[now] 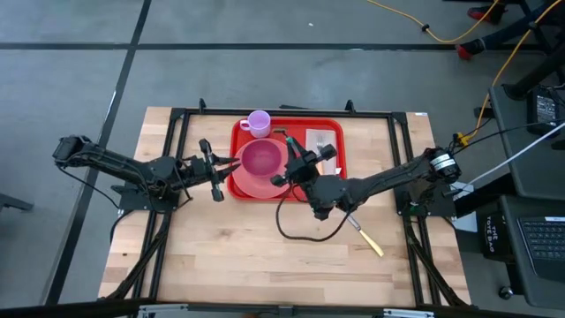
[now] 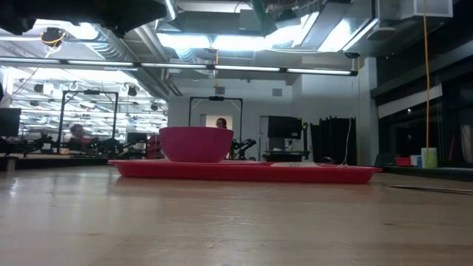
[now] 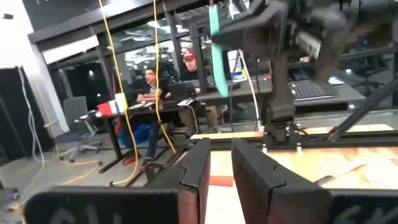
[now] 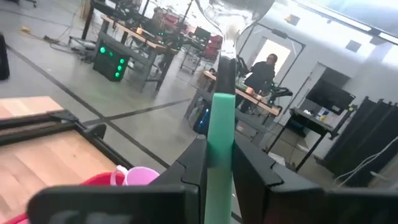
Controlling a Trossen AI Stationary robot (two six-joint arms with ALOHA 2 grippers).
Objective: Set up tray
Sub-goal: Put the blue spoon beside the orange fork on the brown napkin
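The red tray [image 1: 331, 168] sits at the table's [image 1: 265, 256] far middle carrying a pink bowl [image 1: 259, 159], the left gripper [image 1: 214, 168] narrowly parted beside its edge, the right gripper [image 4: 217, 168] pinching a green-handled utensil [image 4: 219, 143] above it.

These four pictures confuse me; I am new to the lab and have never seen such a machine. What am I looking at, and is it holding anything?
It is a robot with two dark arms working at a wooden table. One picture looks straight down from above, one looks level across the table top, and two come from cameras on the arms' wrists. On the table lies a red tray carrying a pink bowl and a small purple cup. A yellow-handled utensil lies on the wood near the right arm. The right gripper, above the tray, is shut on a green handle standing upright between its fingers. The left gripper is at the tray's left edge; it grips nothing.
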